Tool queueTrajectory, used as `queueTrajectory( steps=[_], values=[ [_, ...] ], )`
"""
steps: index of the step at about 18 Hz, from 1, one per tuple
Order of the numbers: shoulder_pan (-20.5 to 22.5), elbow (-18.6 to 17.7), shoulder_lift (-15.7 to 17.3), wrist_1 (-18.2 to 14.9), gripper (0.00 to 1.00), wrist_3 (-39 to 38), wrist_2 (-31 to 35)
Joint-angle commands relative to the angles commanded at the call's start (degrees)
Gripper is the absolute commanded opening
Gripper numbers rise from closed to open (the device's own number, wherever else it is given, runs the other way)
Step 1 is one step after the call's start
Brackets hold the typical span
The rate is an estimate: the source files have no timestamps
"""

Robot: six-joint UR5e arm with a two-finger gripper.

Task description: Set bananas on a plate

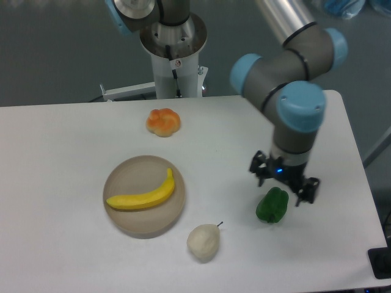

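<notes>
on the white counter [61, 152], the banana [144, 196] lies across the beige plate [128, 227] at lower left of centre. an orange bun [163, 122] sits above it, a whitish pear [203, 242] just beside the plate's lower right. further right, the tool [285, 181] hovers over a green pepper [272, 205], its fingers apart and empty.

Well to the left of your gripper [282, 183], the curved yellow banana [143, 195] lies flat on the beige plate [131, 227]
</notes>
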Motion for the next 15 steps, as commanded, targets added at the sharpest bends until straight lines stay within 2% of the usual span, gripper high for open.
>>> queueTrajectory(
  steps=[2, 4, 6, 9, 15],
  values=[
    [1.9, 0.9, -1.0, -3.2, 1.00, 4.4, 0.0],
    [2.1, 1.6, -2.1, -4.7, 1.00, 6.6, 2.3],
    [2.1, 1.4, -2.9, -4.7, 1.00, 7.1, 5.4],
    [1.4, 1.4, -4.0, -4.4, 1.00, 7.2, 6.0],
    [0.7, 1.7, -4.4, -4.1, 1.00, 7.1, 4.1]
  ],
)
